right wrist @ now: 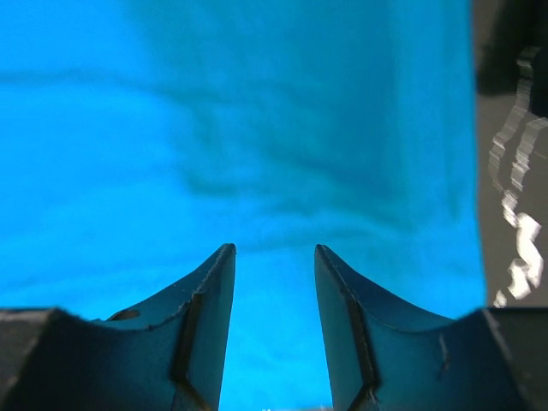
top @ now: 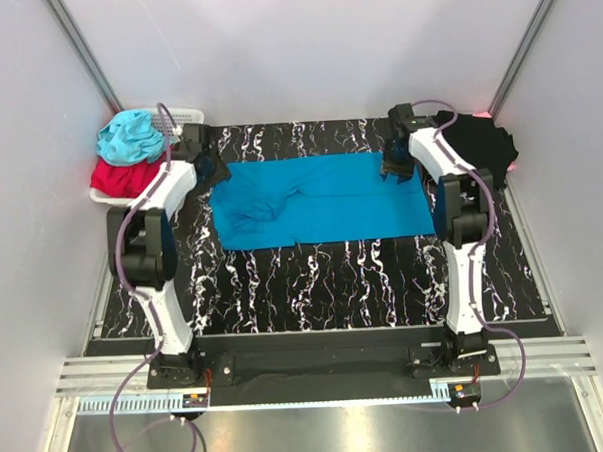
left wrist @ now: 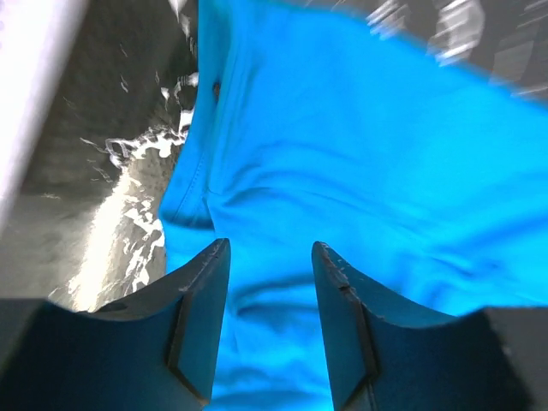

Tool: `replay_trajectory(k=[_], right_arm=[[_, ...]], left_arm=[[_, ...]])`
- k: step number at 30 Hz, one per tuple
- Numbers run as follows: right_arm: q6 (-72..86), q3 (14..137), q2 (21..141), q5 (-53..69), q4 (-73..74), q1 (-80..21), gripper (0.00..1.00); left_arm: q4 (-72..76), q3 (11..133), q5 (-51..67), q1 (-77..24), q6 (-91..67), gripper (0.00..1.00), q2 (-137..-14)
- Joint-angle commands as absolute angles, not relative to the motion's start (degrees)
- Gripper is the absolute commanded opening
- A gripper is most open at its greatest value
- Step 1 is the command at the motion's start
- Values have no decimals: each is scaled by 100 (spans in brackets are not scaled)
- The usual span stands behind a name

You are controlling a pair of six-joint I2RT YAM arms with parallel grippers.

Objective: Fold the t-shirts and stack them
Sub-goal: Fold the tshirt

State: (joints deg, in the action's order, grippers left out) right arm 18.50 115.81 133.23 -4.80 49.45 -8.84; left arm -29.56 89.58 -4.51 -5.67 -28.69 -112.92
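A medium-blue t-shirt (top: 320,198) lies spread across the back of the black marbled table, partly folded, with wrinkles at its left end. My left gripper (top: 211,170) is open just above the shirt's far left corner; the blue cloth (left wrist: 342,171) fills much of its wrist view. My right gripper (top: 394,168) is open above the shirt's far right corner; blue cloth (right wrist: 257,128) shows between its fingers. A black t-shirt (top: 481,143) lies bunched at the table's back right, behind the right arm.
A white basket (top: 182,117) at the back left holds a teal garment (top: 129,136) and a red one (top: 119,179). White walls close in both sides. The marbled table (top: 324,285) extends in front of the shirt.
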Motion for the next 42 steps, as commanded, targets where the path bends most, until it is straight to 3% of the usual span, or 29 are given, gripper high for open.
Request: replay_trajectory(k=[1,7,20,29,42], right_arm=[[1714,11321,12235,-396,4307,-888,50],[1959,10627,11357,-526,4342,-888,49],[2355,7525,9466,-589,3665,-1529,50],[2602,6935,9141,-387,3481,-1714,49],[2584,6952,9325,-316,3445,-1819,49]], left_arm=[[-1285,8395,-554,-562,-2786,49,-10021],[-2291,8219,-466,-580,-3321,50,-9273],[-1943,4344,-623,-1229,-5203,47,-7032],[-2294,4192,-1168,-1388,-5317,39,-7917],[-2021,4939,-1590,-1521,-4764,41,-9008]])
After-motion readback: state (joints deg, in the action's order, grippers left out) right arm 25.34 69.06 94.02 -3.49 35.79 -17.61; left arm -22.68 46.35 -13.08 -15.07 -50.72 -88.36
